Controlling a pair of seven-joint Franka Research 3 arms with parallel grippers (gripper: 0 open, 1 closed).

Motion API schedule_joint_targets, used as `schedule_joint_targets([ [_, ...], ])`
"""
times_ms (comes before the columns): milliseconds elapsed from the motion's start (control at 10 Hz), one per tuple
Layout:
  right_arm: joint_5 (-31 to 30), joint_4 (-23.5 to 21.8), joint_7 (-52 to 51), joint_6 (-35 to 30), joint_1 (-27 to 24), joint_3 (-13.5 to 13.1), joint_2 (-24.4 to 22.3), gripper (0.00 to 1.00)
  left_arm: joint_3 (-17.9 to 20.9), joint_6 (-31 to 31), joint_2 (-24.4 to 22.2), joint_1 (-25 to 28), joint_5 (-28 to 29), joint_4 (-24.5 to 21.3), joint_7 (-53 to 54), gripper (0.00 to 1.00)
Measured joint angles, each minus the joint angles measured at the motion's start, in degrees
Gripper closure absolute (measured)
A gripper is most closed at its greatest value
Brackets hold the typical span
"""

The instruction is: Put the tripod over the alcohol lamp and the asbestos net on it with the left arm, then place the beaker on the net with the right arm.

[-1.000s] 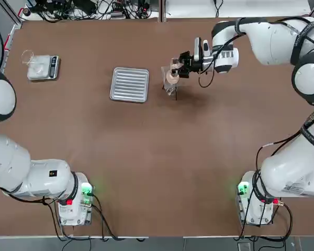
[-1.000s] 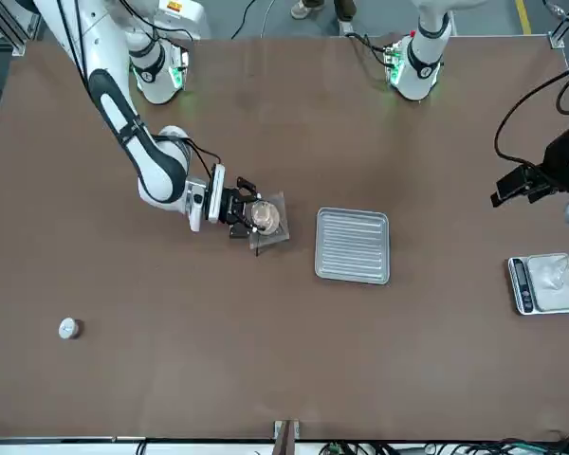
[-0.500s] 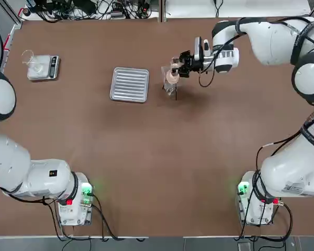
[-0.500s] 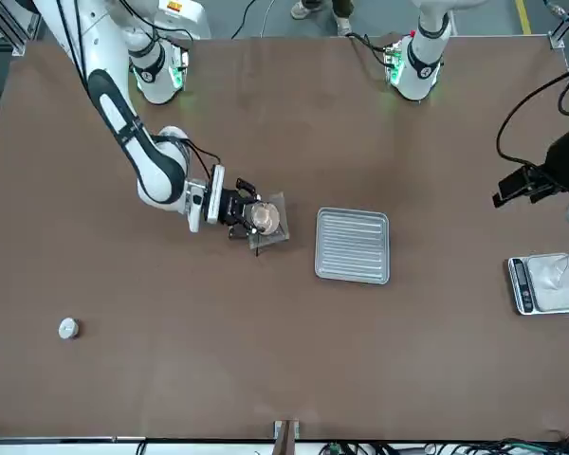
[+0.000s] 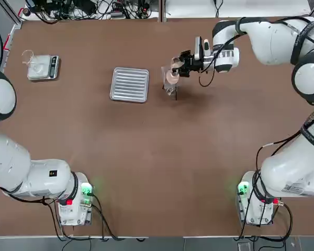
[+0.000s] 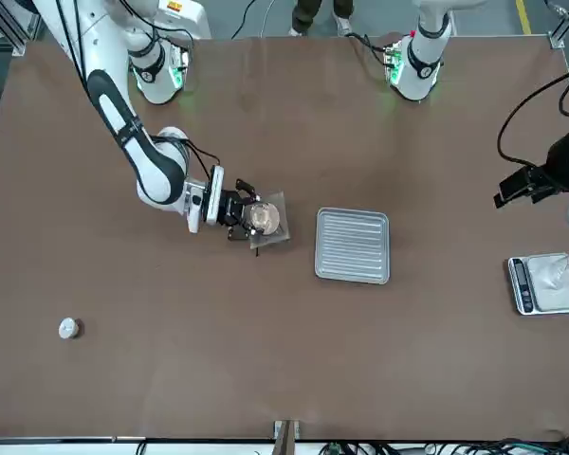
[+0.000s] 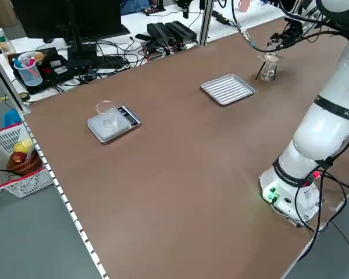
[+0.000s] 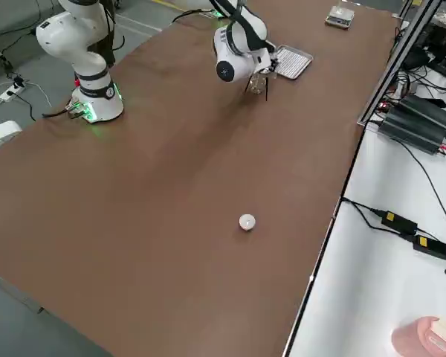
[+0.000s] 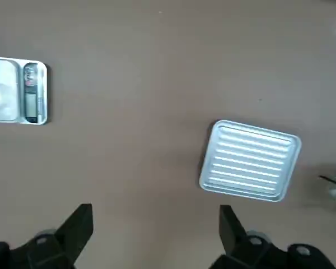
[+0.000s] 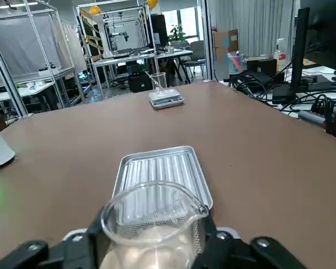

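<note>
Top view, right gripper point(image 5: 179, 65) fingers astride beaker point(image 5: 175, 65), grip unclear, left gripper point(image 9: 154, 224) apart.

Ribbed metal tray point(image 5: 130, 84) flat on brown table point(image 5: 146, 157), near mid-far side. Small scale point(image 5: 43, 68) well apart from tray, toward far left corner, with clear glass cup point(image 7: 106, 112) on its platform. Small white capped cylinder point(image 6: 68, 328) alone near far right corner. Cables and power bricks point(image 7: 168, 32) on white bench beyond far edge. Red-and-white basket point(image 7: 17, 160) holding fruit-like items on floor off left side.
</note>
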Motion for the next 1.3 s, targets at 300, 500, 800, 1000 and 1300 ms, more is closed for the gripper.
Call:
schedule_joint_targets([
  [300, 0.01, -0.01, -0.04, 0.00, 0.00, 0.00, 0.00, 0.16, -0.21, -0.89, 0.00, -0.15, 1.67, 0.03, 0.71, 0.00],
  [500, 0.03, -0.02, -0.05, 0.00, 0.00, 0.00, 0.00, 0.14, -0.35, -0.89, -0.03, -0.14, 0.51, 0.47, 0.65, 0.00],
  [800, 0.05, -0.19, -0.05, 0.01, -0.19, -0.14, 0.00, 0.00, -0.35, -0.89, -0.09, -0.14, -0.70, 0.90, 0.65, 0.00],
  [1000, 0.06, -0.49, -0.05, 0.01, -0.33, -0.28, 0.00, 0.00, -0.35, -0.90, -0.09, -0.13, -0.70, 0.90, 0.65, 0.00],
  [1300, 0.06, -1.07, -0.05, 0.01, -0.37, -0.29, 0.00, 0.00, -0.47, -0.96, -0.09, -0.21, -0.70, 0.90, 0.65, 0.00],
])
